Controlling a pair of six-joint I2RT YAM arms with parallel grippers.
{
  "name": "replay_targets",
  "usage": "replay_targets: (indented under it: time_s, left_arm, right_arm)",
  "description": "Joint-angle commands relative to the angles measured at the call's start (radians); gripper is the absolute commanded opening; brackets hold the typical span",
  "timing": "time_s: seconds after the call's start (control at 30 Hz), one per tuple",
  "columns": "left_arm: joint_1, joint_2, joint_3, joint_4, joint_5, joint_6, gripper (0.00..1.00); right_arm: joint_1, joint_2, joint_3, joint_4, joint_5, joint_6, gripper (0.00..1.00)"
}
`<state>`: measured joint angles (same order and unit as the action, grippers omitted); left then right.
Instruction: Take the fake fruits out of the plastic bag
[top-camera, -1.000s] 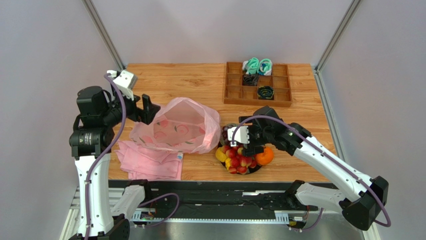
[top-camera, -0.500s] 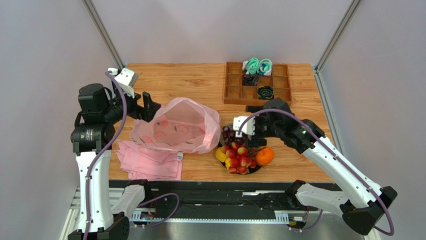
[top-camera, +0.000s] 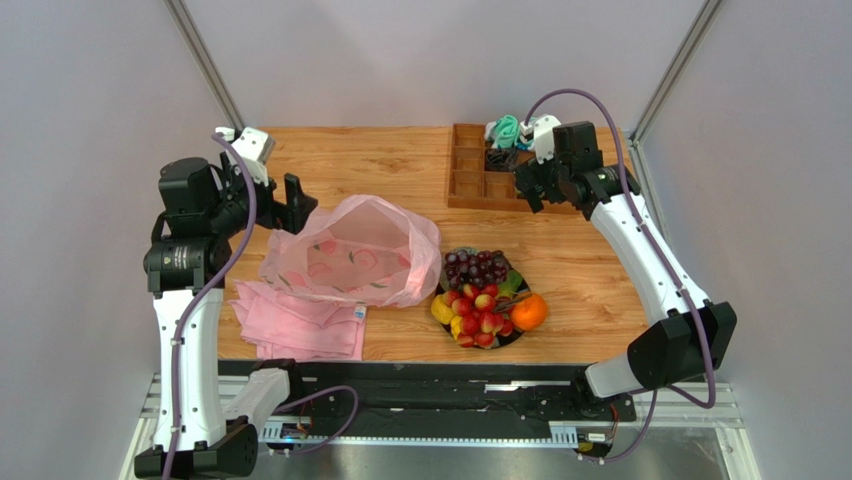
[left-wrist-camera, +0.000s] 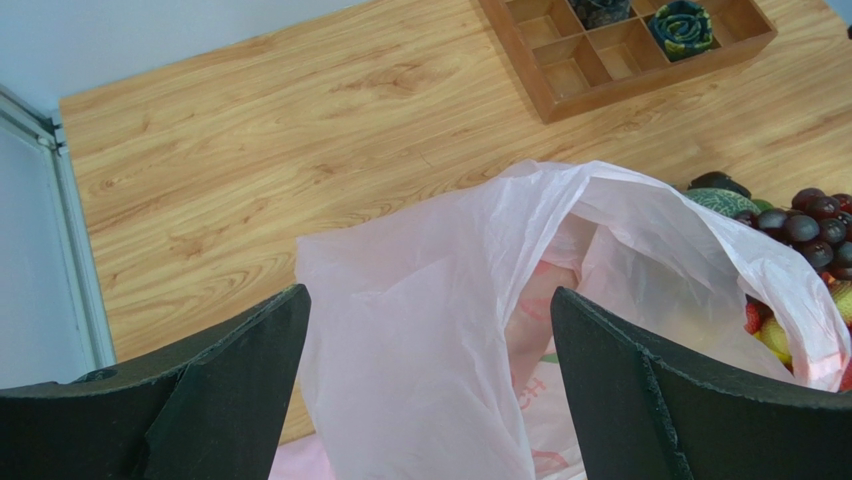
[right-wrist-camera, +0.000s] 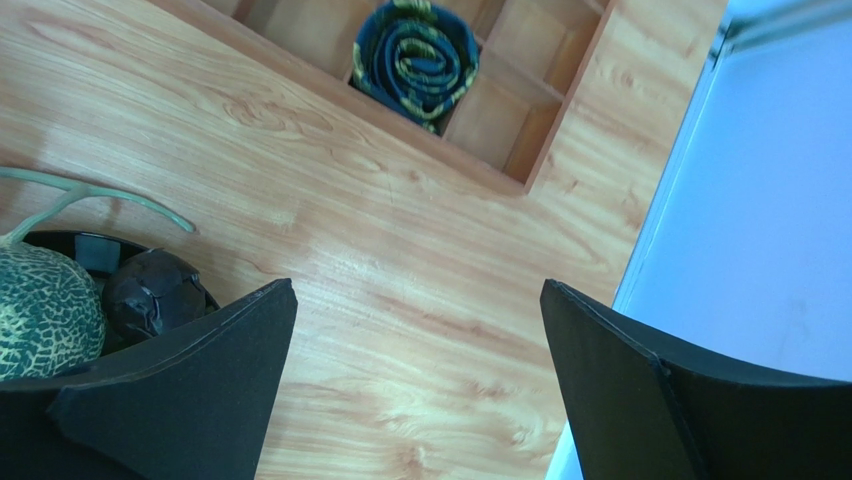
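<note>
The pink translucent plastic bag (top-camera: 358, 250) lies crumpled at the table's middle left, mouth facing right. The fake fruits sit heaped on a black plate (top-camera: 508, 338) beside it: purple grapes (top-camera: 480, 268), red berries (top-camera: 476, 318), orange (top-camera: 528, 312), yellow lemon (top-camera: 441, 310). My left gripper (top-camera: 291, 206) is open at the bag's left end; in the left wrist view the gripper (left-wrist-camera: 428, 291) frames the bag (left-wrist-camera: 450, 340), with grapes (left-wrist-camera: 815, 225) beyond. My right gripper (top-camera: 528, 192) is open and empty, raised near the wooden tray; in the right wrist view the gripper (right-wrist-camera: 417, 284) is over bare wood, the melon (right-wrist-camera: 40, 310) at left.
A wooden compartment tray (top-camera: 466, 186) with teal and black rolled items (right-wrist-camera: 415, 60) stands at the back right. A folded pink cloth (top-camera: 300, 322) lies at the front left, partly under the bag. Grey walls close both sides.
My right arm has lifted off the fruit heap and swung back to the wooden tray, open and empty. The grapes now show uncovered. My left gripper has barely moved.
</note>
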<state>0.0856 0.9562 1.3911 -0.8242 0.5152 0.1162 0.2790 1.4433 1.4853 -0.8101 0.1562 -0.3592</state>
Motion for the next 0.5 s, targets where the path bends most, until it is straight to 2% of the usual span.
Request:
replay_targets:
  time_s: [0.0,0.2,0.47]
  left_arm:
    - [0.003,0.033,0.043,0.04,-0.024,0.022,0.99]
    - [0.003,0.093,0.04,0.053,-0.03,0.059,0.99]
    - [0.003,0.151,0.054,0.079,-0.035,0.043,0.99]
  right_arm:
    - [0.005,-0.06,-0.034,0.048,0.086,0.106,1.0]
    - [-0.006,-0.07,-0.039,0.078,0.051,0.055,1.0]
    - [-0.008,-0.023,0.07,0.038,-0.044,0.085,1.0]
